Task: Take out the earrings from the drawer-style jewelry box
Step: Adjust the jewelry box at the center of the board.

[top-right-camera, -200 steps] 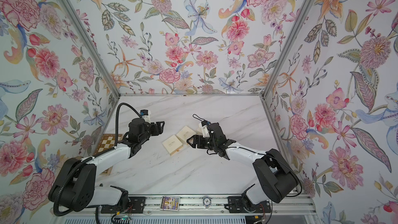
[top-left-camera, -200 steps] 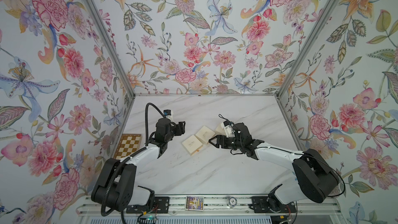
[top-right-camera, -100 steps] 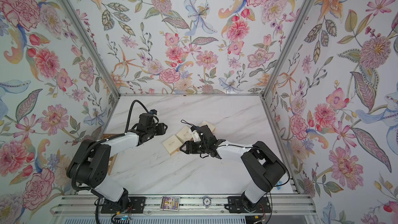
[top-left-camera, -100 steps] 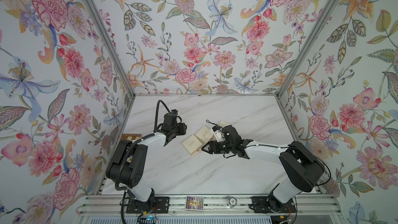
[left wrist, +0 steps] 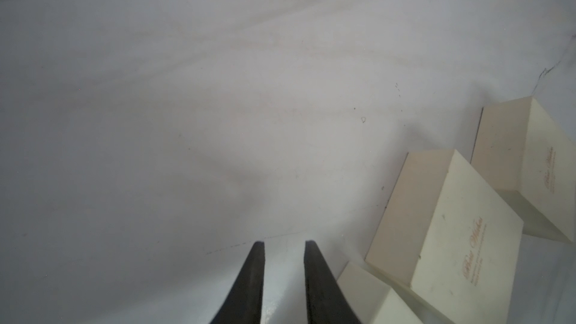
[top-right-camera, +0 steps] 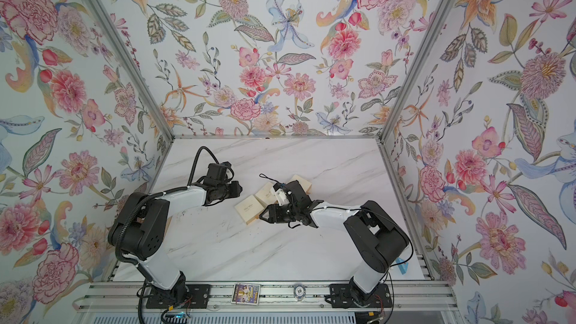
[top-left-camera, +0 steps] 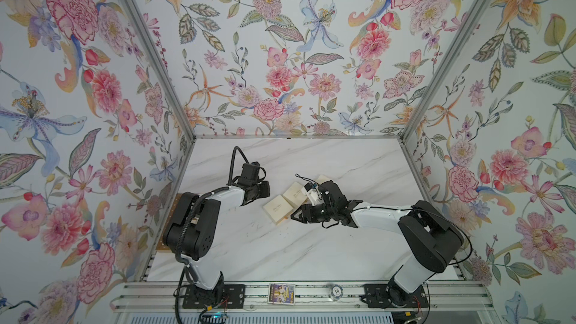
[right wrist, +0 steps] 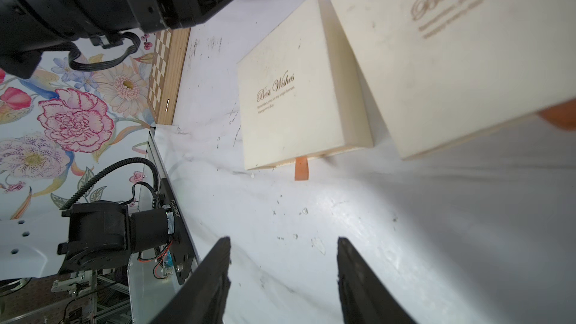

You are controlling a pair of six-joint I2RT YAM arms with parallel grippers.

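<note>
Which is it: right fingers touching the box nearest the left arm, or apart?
Apart: right wrist view shows bare table between right fingers and that box.

There are two robot arms, and each one carries one gripper: the left gripper [left wrist: 284,244] and the right gripper [right wrist: 283,241]. Each gripper has two dark fingers, so four fingers together. On the one marble table [top-left-camera: 280,244] I count three cream boxes in both top views: the near box [top-right-camera: 247,212], the middle box [top-right-camera: 265,194] and the far box [top-right-camera: 301,183]. The right wrist view shows only two of them, and two orange tabs, the whole tab [right wrist: 301,168] and the cut-off tab [right wrist: 558,118]. There is one chessboard [right wrist: 166,67], one small card [top-left-camera: 281,292], one round chip [top-left-camera: 336,290] and one small blue thing [top-right-camera: 402,266]
</note>
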